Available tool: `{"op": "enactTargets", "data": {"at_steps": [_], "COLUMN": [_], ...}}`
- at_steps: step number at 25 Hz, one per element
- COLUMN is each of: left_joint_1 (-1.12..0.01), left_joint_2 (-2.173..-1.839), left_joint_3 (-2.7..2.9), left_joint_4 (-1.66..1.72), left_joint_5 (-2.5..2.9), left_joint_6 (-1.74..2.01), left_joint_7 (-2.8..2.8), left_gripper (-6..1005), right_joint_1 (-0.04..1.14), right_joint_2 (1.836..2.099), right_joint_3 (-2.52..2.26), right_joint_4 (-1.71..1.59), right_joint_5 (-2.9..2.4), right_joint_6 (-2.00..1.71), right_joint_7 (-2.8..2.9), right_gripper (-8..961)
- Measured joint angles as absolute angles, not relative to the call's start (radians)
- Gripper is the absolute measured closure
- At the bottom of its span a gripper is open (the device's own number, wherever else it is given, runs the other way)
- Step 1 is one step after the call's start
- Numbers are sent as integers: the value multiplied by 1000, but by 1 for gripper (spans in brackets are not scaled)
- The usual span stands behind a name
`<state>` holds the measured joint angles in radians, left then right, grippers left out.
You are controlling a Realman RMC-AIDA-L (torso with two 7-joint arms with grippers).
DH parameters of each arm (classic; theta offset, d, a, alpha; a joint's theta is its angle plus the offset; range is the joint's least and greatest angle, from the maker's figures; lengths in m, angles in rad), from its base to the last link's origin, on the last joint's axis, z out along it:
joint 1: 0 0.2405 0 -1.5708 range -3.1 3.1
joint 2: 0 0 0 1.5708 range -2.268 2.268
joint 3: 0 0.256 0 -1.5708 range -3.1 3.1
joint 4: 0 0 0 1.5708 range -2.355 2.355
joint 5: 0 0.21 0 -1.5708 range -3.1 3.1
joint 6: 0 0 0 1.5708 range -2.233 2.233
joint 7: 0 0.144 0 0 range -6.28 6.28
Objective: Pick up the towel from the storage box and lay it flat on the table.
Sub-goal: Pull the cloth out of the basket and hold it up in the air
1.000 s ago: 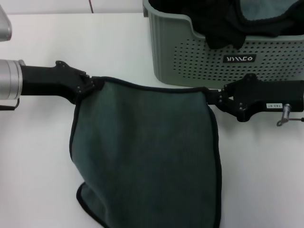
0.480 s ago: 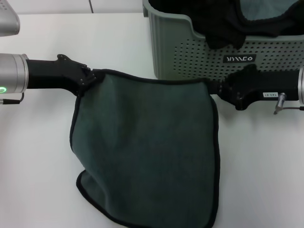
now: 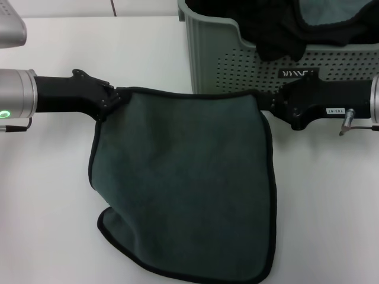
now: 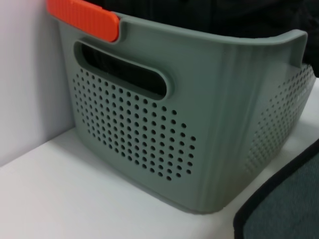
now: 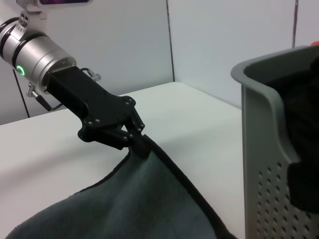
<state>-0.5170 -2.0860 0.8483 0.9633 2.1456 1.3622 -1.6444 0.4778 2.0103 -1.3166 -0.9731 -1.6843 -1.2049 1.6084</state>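
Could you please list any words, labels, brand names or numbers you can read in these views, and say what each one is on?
Black label with white letters on the storage box: partly hidden behind the right hand, letters not readable.
Small white sticker on the right arm: dark characters, too small to read.
Orange tab on the box rim: no text visible.
The towel, the table and the left hand show no text.

The head view looks steeply down on the table (image 3: 53,195). Both wrist views sit low and close, sharing the storage box (image 4: 199,124) corner and the towel (image 5: 129,209) edge.
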Motion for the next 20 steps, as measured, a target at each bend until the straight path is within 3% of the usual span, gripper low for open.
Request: {"op": "enactTargets", "data": {"at_steps": [20], "left_joint_1": [-503], "left_joint_2": [-2089], "left_joint_3": [853], "left_joint_4": [987], "left_joint_5": [2065], "left_joint_6": [1460], "left_joint_7": [-1632], "left_gripper": [973], "right_joint_1": [441], "right_joint_2": [2018], "right_joint_3": [-1271], "right_joint_4": [-1038], "right_joint_5": [-1649], "right_joint_6": [-1341], "right_joint_7": [1588], "right_gripper": [840]}}
